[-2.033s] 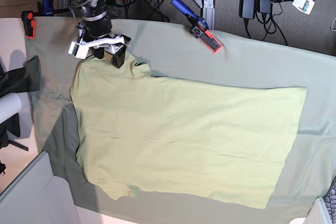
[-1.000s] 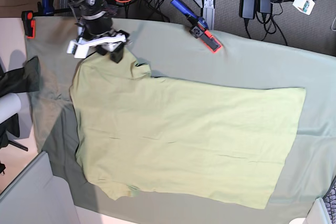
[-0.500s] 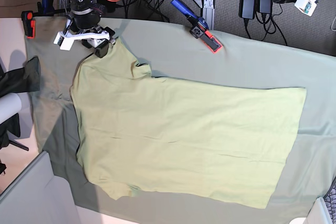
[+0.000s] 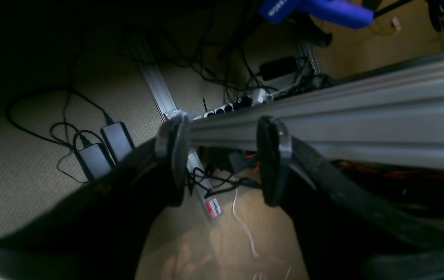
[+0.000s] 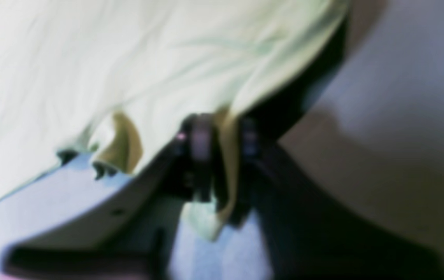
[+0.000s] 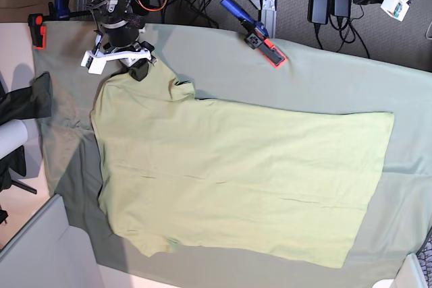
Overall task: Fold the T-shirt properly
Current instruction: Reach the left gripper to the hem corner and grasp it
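At the far corner of the surface, the right pincer is closing on the T-shirt edge. The shirt lies spread flat; next it likely lifts and carries this corner across. The left pincer hangs apart, off the surface.

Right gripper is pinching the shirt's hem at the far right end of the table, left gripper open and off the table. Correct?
Not quite. The right gripper is closing on the T-shirt at its top left corner in the base view, at a sleeve edge, not the hem at the far right end. The right wrist view shows fabric between the fingers. The left gripper is indeed open and off the table.
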Controlling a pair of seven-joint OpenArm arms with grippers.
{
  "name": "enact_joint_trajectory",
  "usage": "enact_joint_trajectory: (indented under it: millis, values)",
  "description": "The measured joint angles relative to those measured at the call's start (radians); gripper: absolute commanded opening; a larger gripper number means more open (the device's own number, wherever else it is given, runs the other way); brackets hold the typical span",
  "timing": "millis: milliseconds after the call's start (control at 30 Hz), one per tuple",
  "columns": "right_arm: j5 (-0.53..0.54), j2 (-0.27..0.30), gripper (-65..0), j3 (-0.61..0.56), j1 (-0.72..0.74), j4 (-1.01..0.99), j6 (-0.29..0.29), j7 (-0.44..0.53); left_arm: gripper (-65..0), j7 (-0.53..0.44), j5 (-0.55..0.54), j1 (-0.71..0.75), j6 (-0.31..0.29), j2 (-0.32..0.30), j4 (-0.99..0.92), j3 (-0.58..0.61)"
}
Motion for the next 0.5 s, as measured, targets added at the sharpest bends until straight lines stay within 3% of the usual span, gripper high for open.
enact_joint_trajectory:
  millis: [233, 433, 500]
  values:
    - [-0.036, 0.001, -65.0, 0.0, -0.002, 0.0, 0.005, 0.011, -33.2, 0.004, -0.168, -0.003, 0.0, -0.01, 0.0, -0.149]
    - [-0.038, 0.0, -65.0, 0.0, -0.002, 0.0, 0.005, 0.012, -32.5, 0.004, -0.171, -0.085, -0.002, -0.044, 0.0, -0.187]
    - [-0.038, 0.001, -65.0, -0.001, -0.002, 0.0, 0.005, 0.015, -27.6, 0.007, -0.169, -0.124, -0.002, -0.054, 0.0, -0.185]
